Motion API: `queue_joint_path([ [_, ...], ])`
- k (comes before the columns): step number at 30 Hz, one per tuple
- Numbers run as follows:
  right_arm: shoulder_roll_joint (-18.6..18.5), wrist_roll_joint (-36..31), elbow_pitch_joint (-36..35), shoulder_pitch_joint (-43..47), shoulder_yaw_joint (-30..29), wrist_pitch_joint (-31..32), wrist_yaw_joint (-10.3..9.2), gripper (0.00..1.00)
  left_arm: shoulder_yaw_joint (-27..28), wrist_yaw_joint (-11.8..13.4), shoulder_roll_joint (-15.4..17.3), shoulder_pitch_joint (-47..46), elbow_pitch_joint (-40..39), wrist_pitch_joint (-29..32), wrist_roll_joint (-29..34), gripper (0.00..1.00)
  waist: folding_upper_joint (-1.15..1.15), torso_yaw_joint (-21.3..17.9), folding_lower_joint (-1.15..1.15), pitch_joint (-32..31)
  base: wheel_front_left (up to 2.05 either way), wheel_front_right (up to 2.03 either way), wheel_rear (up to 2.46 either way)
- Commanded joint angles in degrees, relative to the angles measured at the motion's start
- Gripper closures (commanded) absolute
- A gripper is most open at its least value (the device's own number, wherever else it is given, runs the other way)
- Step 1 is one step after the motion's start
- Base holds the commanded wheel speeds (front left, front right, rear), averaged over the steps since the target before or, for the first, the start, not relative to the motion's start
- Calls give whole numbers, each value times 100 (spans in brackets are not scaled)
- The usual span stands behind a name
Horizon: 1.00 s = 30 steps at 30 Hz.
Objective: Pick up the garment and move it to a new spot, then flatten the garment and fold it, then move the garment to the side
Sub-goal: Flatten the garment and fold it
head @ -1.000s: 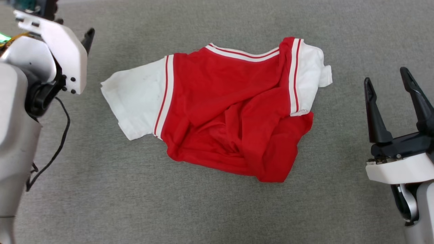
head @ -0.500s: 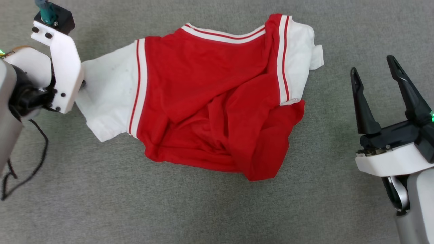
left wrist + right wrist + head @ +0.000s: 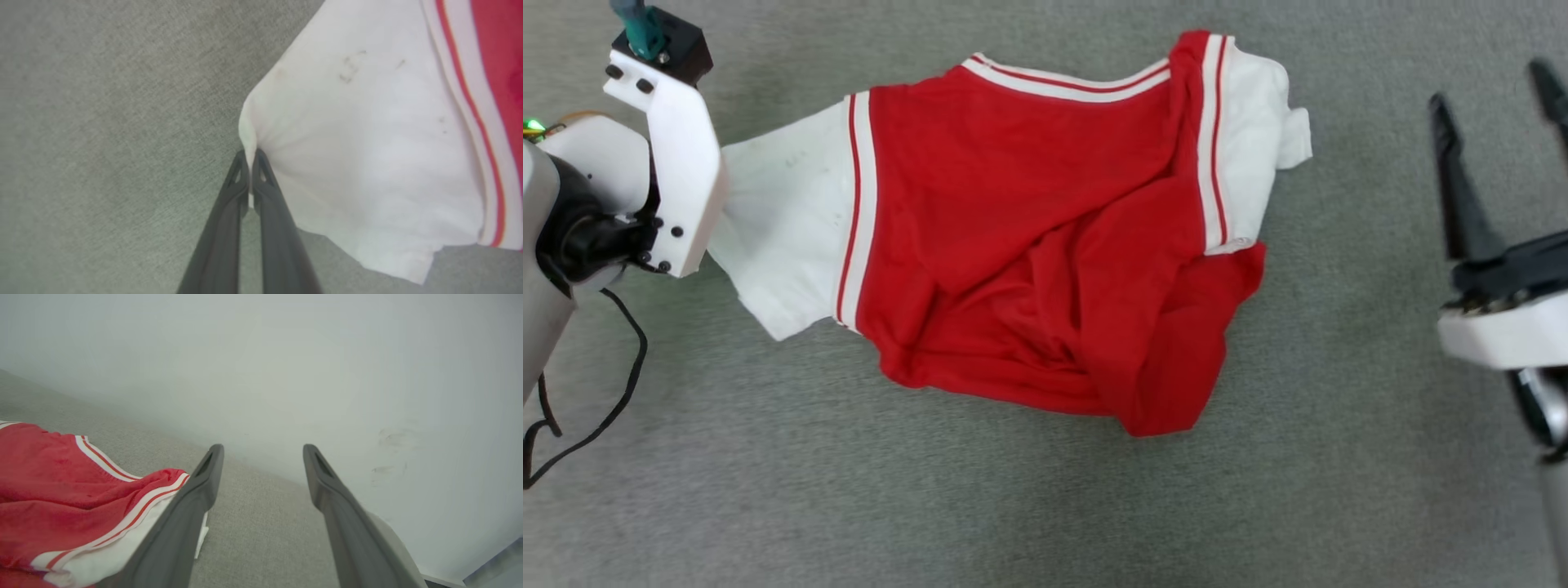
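The left jaws are clenched on the garment: their two dark fingers (image 3: 229, 212) meet on a thin pinch at the outer edge of the white sleeve (image 3: 367, 143), and the cloth puckers towards the tips. In the head view this sleeve lies at 9 o'clock of the garment (image 3: 1029, 220), which sits crumpled on the grey table (image 3: 1013, 506), its red body bunched towards 5 o'clock. The right jaws are released, fingers spread, holding nothing, at 3 o'clock and apart from the cloth.

The step in hand looks like the pick-up for the move. The bite is shallow, so a slow, steady lift seems wise, since a jerk could pull the hem free. The lift would likely go better with the right jaws brought in to take the other sleeve (image 3: 1258, 147) near 2 o'clock, so that the weight is shared and the body hangs open instead of dragging in a heap.

Counted: one garment, two white sleeves, two sets of jaws with two fingers each, and one black cable (image 3: 621, 384) by the left arm.
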Motion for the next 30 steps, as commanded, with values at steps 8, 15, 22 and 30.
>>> queue_joint_path([
  [8,-1252,274,-288,-1003,446,1095,-8,0,-260,4,291,68,-479,-475,-239,100,0,488,0,-398,0,0,0],
  [15,-2712,1816,-150,-1936,2095,3717,-8,0,-411,4,330,59,-849,-722,-267,100,0,764,0,-298,0,0,0],
  [22,-3378,3512,15,-2884,3305,5905,-8,0,-529,4,170,-122,-935,-863,-219,100,0,950,0,-83,0,0,0],
  [30,-2934,4517,1246,-3591,3371,6892,-6,0,-723,4,-66,-447,-993,-1056,-172,100,0,1222,0,248,0,0,0],
])
